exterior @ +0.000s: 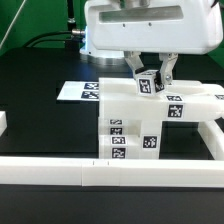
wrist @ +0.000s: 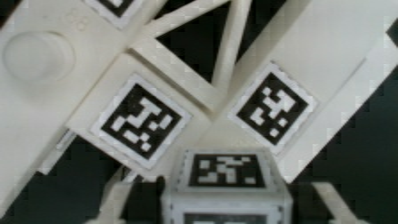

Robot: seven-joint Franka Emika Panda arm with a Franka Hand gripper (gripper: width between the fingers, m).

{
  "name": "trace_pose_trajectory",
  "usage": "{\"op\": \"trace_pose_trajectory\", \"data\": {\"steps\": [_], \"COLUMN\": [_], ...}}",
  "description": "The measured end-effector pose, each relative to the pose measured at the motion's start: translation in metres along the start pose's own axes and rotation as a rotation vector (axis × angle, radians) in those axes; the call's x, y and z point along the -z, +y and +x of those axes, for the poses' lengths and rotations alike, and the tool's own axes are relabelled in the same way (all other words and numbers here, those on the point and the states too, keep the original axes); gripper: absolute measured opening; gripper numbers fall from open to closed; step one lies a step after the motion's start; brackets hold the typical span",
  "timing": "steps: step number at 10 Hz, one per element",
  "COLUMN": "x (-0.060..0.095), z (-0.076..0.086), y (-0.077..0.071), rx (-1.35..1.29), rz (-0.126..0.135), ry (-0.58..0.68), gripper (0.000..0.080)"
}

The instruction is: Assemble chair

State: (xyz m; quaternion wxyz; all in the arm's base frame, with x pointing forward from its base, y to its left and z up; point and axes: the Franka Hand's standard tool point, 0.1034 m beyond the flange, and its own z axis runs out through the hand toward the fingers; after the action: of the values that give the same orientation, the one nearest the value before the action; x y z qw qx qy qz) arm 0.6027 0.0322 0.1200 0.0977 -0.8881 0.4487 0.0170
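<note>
Black matte tabletop (exterior: 40,110) fills most of the exterior view, darkest at left of frame. Green backdrop (exterior: 30,22) across the top left, a strip of it also at the top right edge. Dark cables (exterior: 45,42) loop down in front of the green toward the table's back edge. A dark vertical post (exterior: 68,12) stands at top centre-left. Long white border rails (exterior: 60,168) run along the lower part of the frame, another rail rising at lower right. Marker board (exterior: 78,91) lies flat on the table at mid-left. Light is even, soft, no hard shadows. Wrist view background is just black.
</note>
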Motion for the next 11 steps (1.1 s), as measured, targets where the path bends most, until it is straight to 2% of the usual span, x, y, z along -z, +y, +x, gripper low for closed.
{"op": "trace_pose_trajectory", "data": {"steps": [3, 4, 5, 6, 7, 9, 10, 11], "x": [-0.0004, -0.0004, -0.0004, -0.0005, -0.0005, -0.0005, 0.0005, 0.0013], "z": [-0.0009, -0.0009, -0.0013, -0.0012, -0.001, -0.0011, -0.0012, -0.0009], "y": [-0.0007, -0.0008, -0.0013, -0.0012, -0.001, -0.0006, -0.0004, -0.0013], "rx": [-0.039, 0.004, 0.045, 0.072, 0.18, 0.321, 0.491, 0.643], "rz": [0.003, 0.002, 0.003, 0.003, 0.002, -0.004, -0.025, -0.034], "ry": [-0.002, -0.001, -0.001, -0.001, 0.0, 0.0, 0.002, 0.004], "gripper": [0.0297, 0.0479, 0.0592, 0.0592, 0.0638, 0.0646, 0.0649, 0.0649]}}
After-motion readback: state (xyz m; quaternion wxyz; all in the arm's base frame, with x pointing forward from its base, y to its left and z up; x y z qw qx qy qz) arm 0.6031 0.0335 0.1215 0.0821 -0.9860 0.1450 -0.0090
